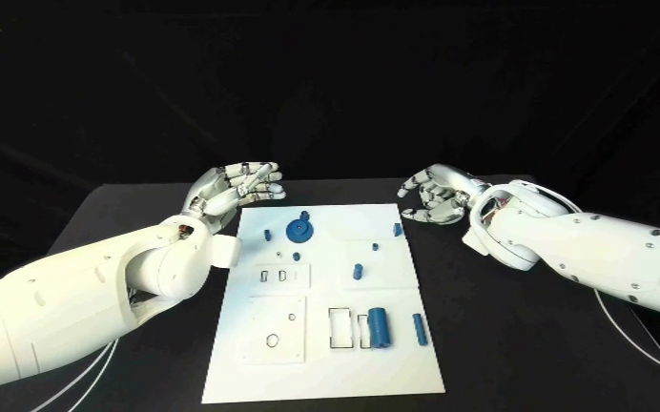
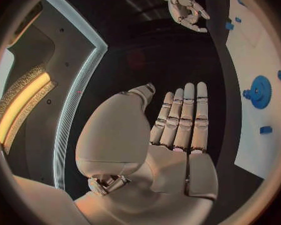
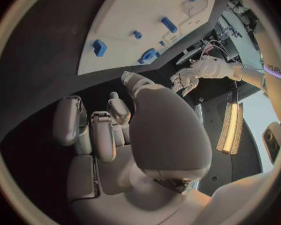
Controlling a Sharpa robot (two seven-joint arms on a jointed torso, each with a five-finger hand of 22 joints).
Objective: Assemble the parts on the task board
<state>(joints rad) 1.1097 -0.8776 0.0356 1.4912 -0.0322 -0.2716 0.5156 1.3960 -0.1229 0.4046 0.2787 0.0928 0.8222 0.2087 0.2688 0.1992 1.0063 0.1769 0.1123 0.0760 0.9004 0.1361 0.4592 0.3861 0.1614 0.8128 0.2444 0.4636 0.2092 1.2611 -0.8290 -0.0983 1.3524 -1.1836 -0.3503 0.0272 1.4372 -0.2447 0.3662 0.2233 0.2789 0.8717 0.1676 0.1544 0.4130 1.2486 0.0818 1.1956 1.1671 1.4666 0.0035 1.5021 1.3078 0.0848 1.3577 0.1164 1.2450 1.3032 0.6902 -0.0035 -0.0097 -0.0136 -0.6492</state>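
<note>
Parts lie scattered on 1 white task board (image 1: 330, 336) in the middle of the black tabletop (image 1: 523, 336). Nearest the far edge sits 1 blue gear (image 1: 300, 231), round and toothed, with 1 tiny blue piece (image 1: 267, 235) just beside it on the left arm's side and 1 small blue block (image 1: 398, 229) near the board's opposite edge. Further in, 3 small blue pegs show: 1 (image 1: 296, 256) just below the gear, 1 (image 1: 374, 245) toward the right arm, and 1 (image 1: 358, 269) slightly larger on a raised white square. Near the robot, 1 thick blue cylinder (image 1: 379, 327) lies beside a rectangular slot, and 1 thinner blue rod (image 1: 420, 329) lies just beside it. That makes 9 blue pieces that I can count, with the small one touching the gear's far edge.

Both hands hang off the board at its far corners, each holding nothing. The left hand (image 1: 237, 186) is released, its fingers (image 2: 184, 117) stretched nearly straight and side by side. The right hand (image 1: 438, 195) is also released, fingers (image 3: 93, 130) loosely curled and apart, touching no part.
</note>
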